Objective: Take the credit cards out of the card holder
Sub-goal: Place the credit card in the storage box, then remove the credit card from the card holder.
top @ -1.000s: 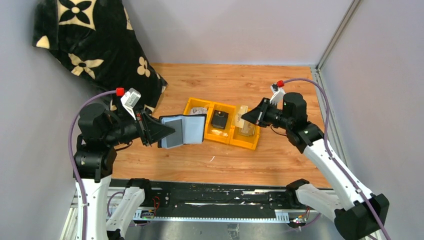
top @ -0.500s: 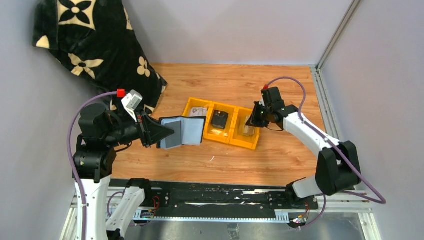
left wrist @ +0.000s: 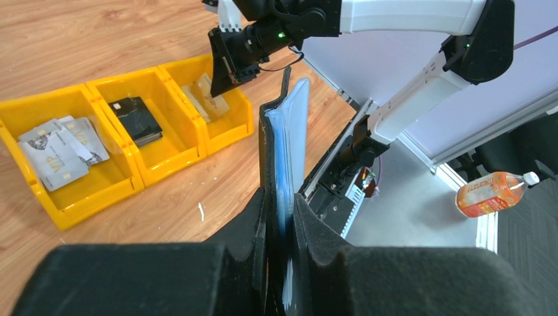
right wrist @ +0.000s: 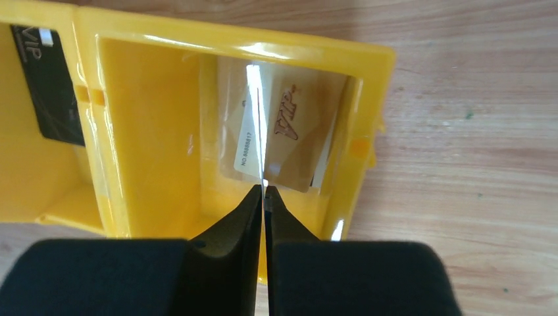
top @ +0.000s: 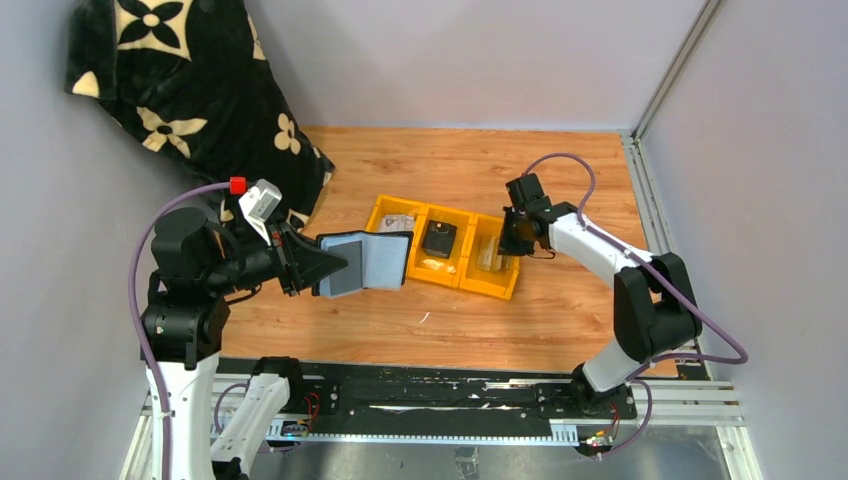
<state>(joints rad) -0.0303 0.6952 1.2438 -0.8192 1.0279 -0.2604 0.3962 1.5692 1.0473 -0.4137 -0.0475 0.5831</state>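
My left gripper (top: pixel 335 265) is shut on the card holder (top: pixel 368 260) and holds it open above the table, pale blue inside facing up. In the left wrist view the card holder (left wrist: pixel 289 131) stands edge-on between my fingers. My right gripper (top: pixel 508 245) hangs over the right compartment of the yellow tray (top: pixel 445 276). It is shut on a thin credit card (right wrist: pixel 258 112), seen edge-on. A tan credit card (right wrist: pixel 296 131) lies below it. Black cards (left wrist: pixel 136 118) fill the middle compartment and silvery cards (left wrist: pixel 59 148) the left one.
A black blanket with pale flowers (top: pixel 190 90) is draped at the back left, near my left arm. Grey walls and a metal post (top: pixel 670 80) close in the table. An orange bottle (left wrist: pixel 490 191) lies on the floor beyond the table edge.
My right arm has swung in and folded, bringing its gripper and the card down over the tray's right compartment. The left arm and card holder stay put.
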